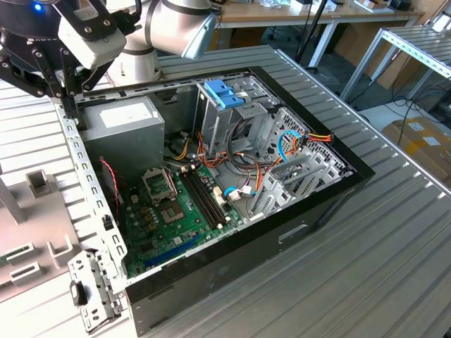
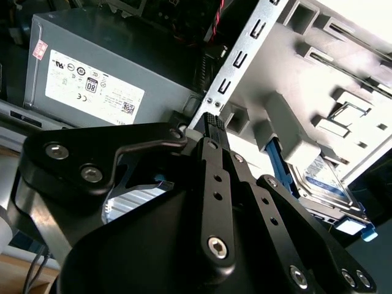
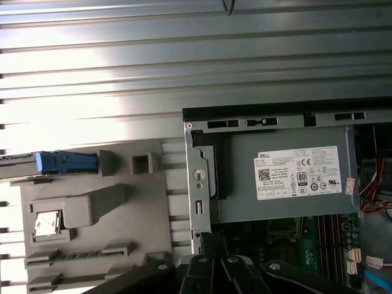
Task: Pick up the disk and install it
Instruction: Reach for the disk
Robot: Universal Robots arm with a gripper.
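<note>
Blue rails mark the disk [image 2: 321, 184], which sits in a grey fixture [image 3: 122, 202] on the counter [image 3: 184, 61], just beside the open case [image 1: 232, 267] and outside it. The second wrist view gives its silvery face and blue end tab. The first wrist view gives it edge-on at the fixture's edge. The exterior view adds the case's inside: motherboard [image 1: 169, 211] and a pale-blue latch [image 1: 224, 91] on the bay. The end effector [image 2: 211, 125] hangs over the case's slotted rear wall [image 1: 88, 186], near the power supply [image 3: 288, 177], apart from the disk. Its fingers are together. Ribbed counter lies open beyond case and fixture.
</note>
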